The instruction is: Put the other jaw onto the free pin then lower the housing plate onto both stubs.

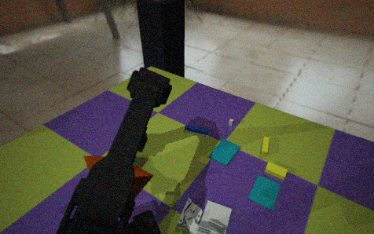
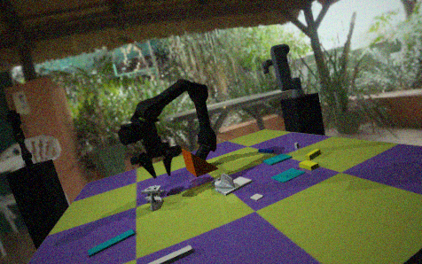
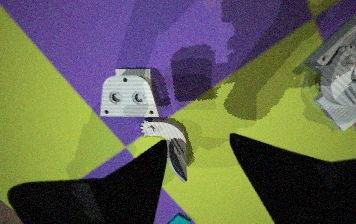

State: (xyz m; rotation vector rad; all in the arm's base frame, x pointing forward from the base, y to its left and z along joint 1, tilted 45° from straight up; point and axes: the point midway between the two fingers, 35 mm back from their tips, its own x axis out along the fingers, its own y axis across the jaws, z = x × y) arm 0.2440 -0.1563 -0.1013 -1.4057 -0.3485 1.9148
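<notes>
My gripper point(image 2: 161, 175) point(image 3: 197, 141) is open and empty, pointing down above the table; arm parts hide it in the top view. In the wrist view the loose jaw point(image 3: 171, 131), pale with gear teeth at one end and a dark curved tip, lies just beyond the left fingertip. The pale housing plate point(image 3: 126, 89) with two round holes is beside its toothed end, raised on something; it shows small below the fingers in the exterior view point(image 2: 152, 189). The white base point(image 1: 218, 213) point(image 2: 241, 182) point(image 3: 341, 118) carries the other grey jaw point(image 1: 191, 213) point(image 2: 224, 182); its free pin is not clear.
An orange wedge point(image 1: 142, 178) point(image 2: 194, 165) stands behind the base. Beyond are teal plates point(image 1: 225, 151) point(image 2: 288, 174), yellow blocks point(image 1: 276, 170) point(image 2: 308, 165) and a blue bar point(image 1: 196, 129) point(image 2: 266, 151). A teal bar point(image 2: 112, 242) and a white bar point(image 2: 174, 256) lie at the front.
</notes>
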